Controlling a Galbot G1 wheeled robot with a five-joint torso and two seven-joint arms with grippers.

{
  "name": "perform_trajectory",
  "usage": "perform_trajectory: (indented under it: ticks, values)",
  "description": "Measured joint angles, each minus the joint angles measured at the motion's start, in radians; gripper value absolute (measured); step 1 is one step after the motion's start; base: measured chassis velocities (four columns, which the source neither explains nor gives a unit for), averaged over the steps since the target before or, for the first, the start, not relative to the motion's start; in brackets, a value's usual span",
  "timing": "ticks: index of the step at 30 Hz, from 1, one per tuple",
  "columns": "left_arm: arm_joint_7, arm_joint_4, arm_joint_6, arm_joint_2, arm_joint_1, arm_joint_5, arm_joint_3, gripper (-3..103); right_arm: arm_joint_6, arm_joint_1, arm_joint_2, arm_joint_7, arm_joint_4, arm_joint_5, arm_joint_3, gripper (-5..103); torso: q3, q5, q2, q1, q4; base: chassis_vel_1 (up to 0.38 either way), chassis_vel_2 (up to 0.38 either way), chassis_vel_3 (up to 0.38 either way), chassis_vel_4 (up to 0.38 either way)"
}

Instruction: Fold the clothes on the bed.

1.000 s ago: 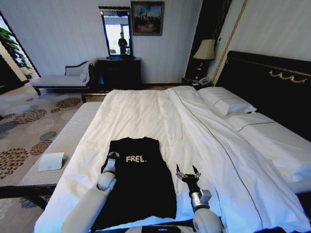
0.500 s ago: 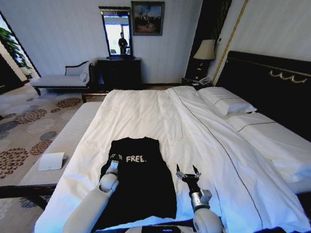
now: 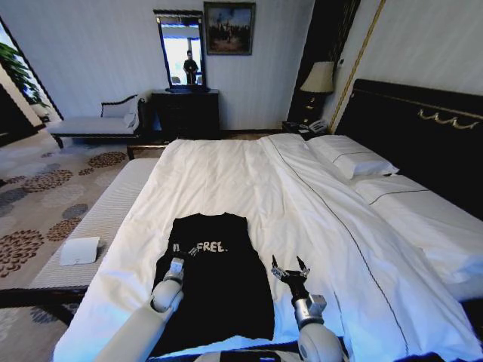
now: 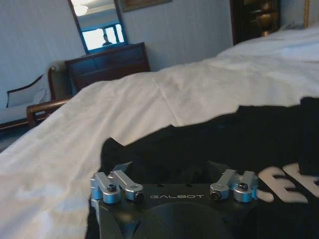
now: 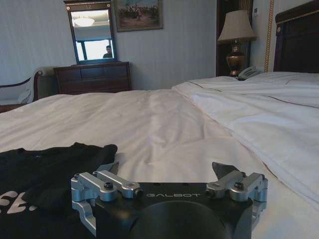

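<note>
Garment: a black short-sleeved T-shirt of soft fabric (image 3: 217,279) with white chest lettering is laid flat near the foot of the large white-sheeted bed (image 3: 302,204), sleeves apparently already turned in (a narrow rectangle is seen)
Left gripper: the left gripper (image 3: 175,264) is placed over the shirt's left edge, just below the lettering; its fingers are spread, not closed on cloth
Right gripper: the right gripper (image 3: 288,271) is held over bare sheet just beside the shirt's right edge, fingers spread wide, nothing held
Step judged: edges to be taken for a fold
Advice: both edges should be pinched at matching height, only shirt fabric gathered (not the sheet), and lifted evenly so the cloth is not skewed
</note>
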Motion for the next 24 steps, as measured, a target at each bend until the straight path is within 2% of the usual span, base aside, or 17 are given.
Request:
perform_trajectory:
  ticks: [1, 2, 5, 6, 10, 11, 13, 14, 17, 21, 24]
  values:
    - [-0.001, -0.007, 0.000, 0.003, 0.004, -0.009, -0.016, 91, 0.000, 0.002, 0.001, 0.000, -0.001, -0.001, -0.004, 100, 0.000, 0.0000, 0.000, 0.000, 0.0000, 0.000, 0.000, 0.000, 0.000]
    - [-0.001, -0.007, 0.000, 0.003, 0.004, -0.009, -0.016, 91, 0.000, 0.002, 0.001, 0.000, -0.001, -0.001, -0.004, 100, 0.000, 0.0000, 0.000, 0.000, 0.0000, 0.000, 0.000, 0.000, 0.000]
    - [-0.013, -0.010, 0.000, 0.009, 0.002, -0.057, -0.063, 100, 0.000, 0.007, 0.004, 0.000, -0.004, -0.003, -0.011, 100, 0.000, 0.0000, 0.000, 0.000, 0.0002, 0.000, 0.000, 0.000, 0.000]
    - [-0.013, -0.010, 0.000, 0.009, 0.002, -0.057, -0.063, 100, 0.000, 0.007, 0.004, 0.000, -0.004, -0.003, -0.011, 100, 0.000, 0.0000, 0.000, 0.000, 0.0002, 0.000, 0.000, 0.000, 0.000]
    - [-0.045, 0.019, 0.025, 0.014, -0.048, -0.180, -0.104, 100, 0.004, 0.004, 0.005, 0.000, -0.007, -0.007, -0.012, 100, 0.000, 0.0000, 0.000, 0.000, 0.0001, 0.000, 0.000, 0.000, 0.000]
    - [-0.045, 0.019, 0.025, 0.014, -0.048, -0.180, -0.104, 100, 0.004, 0.004, 0.005, 0.000, -0.007, -0.007, -0.012, 100, 0.000, 0.0000, 0.000, 0.000, 0.0001, 0.000, 0.000, 0.000, 0.000]
    - [-0.052, 0.045, 0.039, 0.016, -0.091, -0.250, -0.109, 100, 0.006, 0.001, 0.005, 0.000, -0.007, -0.009, -0.010, 100, 0.000, 0.0000, 0.000, 0.000, 0.0001, 0.000, 0.000, 0.000, 0.000]
    - [-0.052, 0.045, 0.039, 0.016, -0.091, -0.250, -0.109, 100, 0.006, 0.001, 0.005, 0.000, -0.007, -0.009, -0.010, 100, 0.000, 0.0000, 0.000, 0.000, 0.0001, 0.000, 0.000, 0.000, 0.000]
    - [-0.055, 0.086, 0.057, 0.016, -0.149, -0.359, -0.111, 100, 0.009, -0.006, 0.004, -0.001, -0.002, -0.009, 0.000, 100, 0.000, 0.0000, 0.000, 0.000, 0.0000, 0.000, 0.000, 0.000, 0.000]
    - [-0.055, 0.132, 0.063, 0.013, -0.190, -0.416, -0.115, 100, 0.011, -0.014, 0.003, -0.001, 0.004, -0.009, 0.012, 100, 0.000, 0.0000, 0.000, 0.000, 0.0000, 0.000, 0.000, 0.000, 0.000]
    - [-0.053, 0.159, 0.063, 0.010, -0.211, -0.426, -0.115, 100, 0.011, -0.018, 0.002, 0.000, 0.006, -0.008, 0.017, 100, 0.000, 0.0000, 0.000, 0.000, 0.0000, 0.000, 0.000, 0.000, 0.000]
